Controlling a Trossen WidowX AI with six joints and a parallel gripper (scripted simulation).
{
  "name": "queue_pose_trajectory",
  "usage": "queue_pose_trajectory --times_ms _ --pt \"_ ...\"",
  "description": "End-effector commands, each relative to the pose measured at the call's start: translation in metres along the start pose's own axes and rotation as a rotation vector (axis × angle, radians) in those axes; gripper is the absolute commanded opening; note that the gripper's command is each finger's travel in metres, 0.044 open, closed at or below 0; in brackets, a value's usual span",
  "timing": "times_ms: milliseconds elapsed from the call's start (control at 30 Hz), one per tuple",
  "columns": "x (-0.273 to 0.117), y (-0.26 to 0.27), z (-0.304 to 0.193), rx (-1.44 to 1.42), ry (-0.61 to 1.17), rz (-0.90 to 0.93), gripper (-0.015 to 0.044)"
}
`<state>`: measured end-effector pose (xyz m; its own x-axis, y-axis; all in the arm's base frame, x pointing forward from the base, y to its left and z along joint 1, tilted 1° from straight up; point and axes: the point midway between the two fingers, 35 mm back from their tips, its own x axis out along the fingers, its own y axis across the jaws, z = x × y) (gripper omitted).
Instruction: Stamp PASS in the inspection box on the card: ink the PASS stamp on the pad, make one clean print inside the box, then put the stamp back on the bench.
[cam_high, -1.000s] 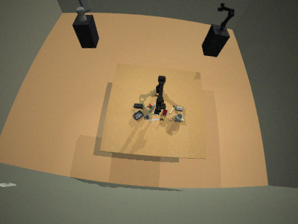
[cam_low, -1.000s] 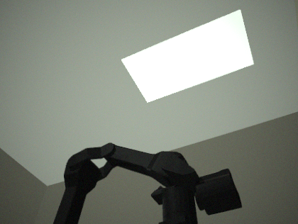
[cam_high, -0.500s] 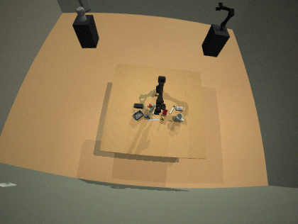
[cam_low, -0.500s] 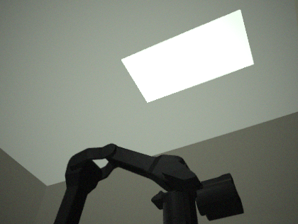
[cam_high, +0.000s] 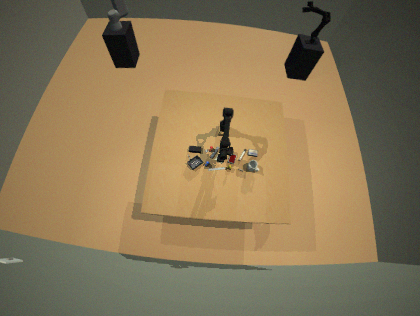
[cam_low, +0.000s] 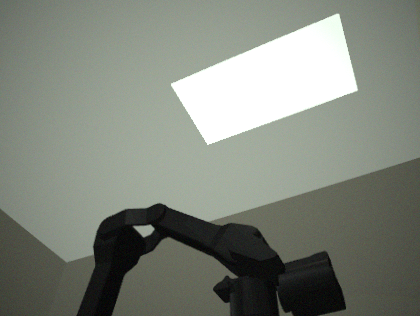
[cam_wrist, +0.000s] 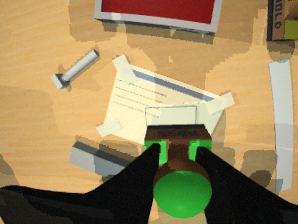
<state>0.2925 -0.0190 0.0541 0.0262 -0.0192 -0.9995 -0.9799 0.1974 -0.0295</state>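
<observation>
My gripper (cam_wrist: 177, 151) (cam_high: 222, 157) is shut on the PASS stamp, a brown block with a green knob (cam_wrist: 182, 194). The stamp is over the lower edge of the cream card (cam_wrist: 135, 92) in the wrist view and covers the lower part of the outlined box (cam_wrist: 170, 106). No print shows in the box's visible part. Whether the stamp's face touches the card cannot be told. The card is taped at its corners. The red ink pad (cam_wrist: 160, 10) (cam_high: 232, 158) lies in a pale frame beyond it.
A HOLD stamp (cam_wrist: 278, 17) stands at the upper right in the wrist view. A grey bolt (cam_wrist: 80, 67) lies left of the card, a grey bar (cam_wrist: 97, 160) below left, a pale strip (cam_wrist: 281, 125) right. A dark tray (cam_high: 195, 162) and grey mug (cam_high: 252, 166) flank the work area.
</observation>
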Motion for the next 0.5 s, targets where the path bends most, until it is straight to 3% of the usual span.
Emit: queue_pose_trajectory --times_ms 0,467 --pt "0.0029 0.0005 0.0004 -0.004 -0.004 0.001 0.0" --pt "0.0122 0.0009 0.0004 -0.005 -0.004 0.001 0.0"
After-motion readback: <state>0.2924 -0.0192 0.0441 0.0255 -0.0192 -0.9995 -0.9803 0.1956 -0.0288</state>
